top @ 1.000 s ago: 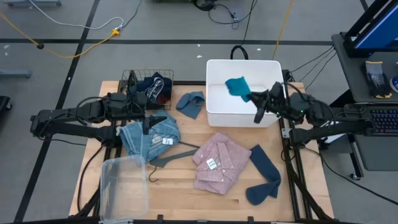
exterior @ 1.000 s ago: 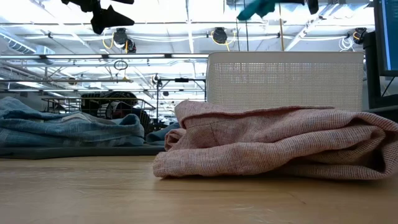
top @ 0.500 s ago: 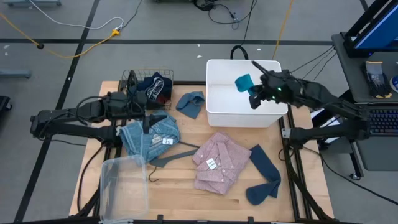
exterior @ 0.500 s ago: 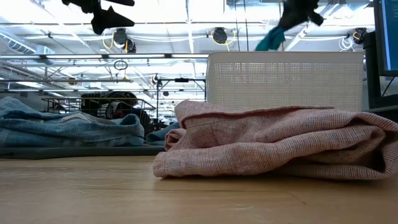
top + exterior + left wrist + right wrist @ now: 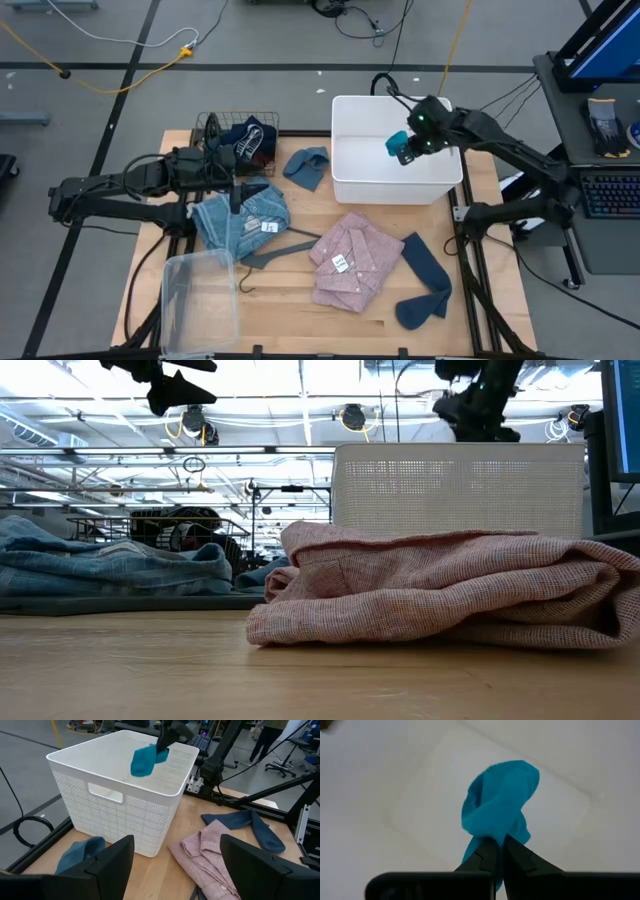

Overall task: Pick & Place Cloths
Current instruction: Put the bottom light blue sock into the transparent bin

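The right gripper (image 5: 408, 150) is positioned above the open white basket (image 5: 345, 185), its fingers (image 5: 487, 857) pressed together on one end of the teal cloth (image 5: 397, 144). The cloth hangs bunched, long axis roughly vertical, free end pointing down into the basket; whether it touches the basket floor cannot be determined. The left gripper (image 5: 236, 190) waits above the denim cloth (image 5: 235, 225) on the counter (image 5: 290, 300), fingers spread. The pink checked cloth (image 5: 350, 262) lies flat mid-counter.

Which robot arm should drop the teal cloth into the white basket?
The right one. The right gripper is shut on the teal cloth, hanging over the white basket. The left gripper waits open, off beside the basket over the denim garment.
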Motion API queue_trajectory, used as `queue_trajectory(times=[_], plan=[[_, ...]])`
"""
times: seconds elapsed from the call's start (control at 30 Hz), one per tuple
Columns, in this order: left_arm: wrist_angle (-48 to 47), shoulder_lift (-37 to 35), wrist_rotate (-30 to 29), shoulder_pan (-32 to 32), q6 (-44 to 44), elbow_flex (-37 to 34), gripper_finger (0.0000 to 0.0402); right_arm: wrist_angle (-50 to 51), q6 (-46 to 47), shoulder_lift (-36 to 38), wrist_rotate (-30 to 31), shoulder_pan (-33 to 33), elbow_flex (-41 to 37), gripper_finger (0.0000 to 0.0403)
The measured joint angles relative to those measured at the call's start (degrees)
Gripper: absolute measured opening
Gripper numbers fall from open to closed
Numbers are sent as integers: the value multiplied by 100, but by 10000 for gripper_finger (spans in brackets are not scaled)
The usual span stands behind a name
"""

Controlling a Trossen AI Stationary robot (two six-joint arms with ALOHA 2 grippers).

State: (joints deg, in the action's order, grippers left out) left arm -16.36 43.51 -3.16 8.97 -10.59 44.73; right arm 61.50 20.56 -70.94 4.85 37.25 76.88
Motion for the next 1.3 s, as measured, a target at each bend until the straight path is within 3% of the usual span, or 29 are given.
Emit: queue_trajectory(times=[0.37, 0.7, 0.8, 0.93, 1.13, 1.3], plan=[[-2, 0, 2, 0, 148, 0, 294, 349, -133, -564, -49, 258, 0, 2], [-2, 0, 2, 0, 214, 0, 294, 81, -66, -468, -55, 228, 0, 3], [-2, 0, 1, 1, 280, 0, 294, -372, -385, -261, -68, 76, 0, 3], [140, 18, -3, 0, 237, 0, 294, -1393, -717, 113, -594, -207, 0, 2], [1339, 466, -144, 0, 7, 0, 294, -3040, -776, 354, -1605, -710, 0, 2], [2423, 1017, -55, 0, 35, 0, 294, -3894, -779, 307, -1863, -1249, 0, 1]])
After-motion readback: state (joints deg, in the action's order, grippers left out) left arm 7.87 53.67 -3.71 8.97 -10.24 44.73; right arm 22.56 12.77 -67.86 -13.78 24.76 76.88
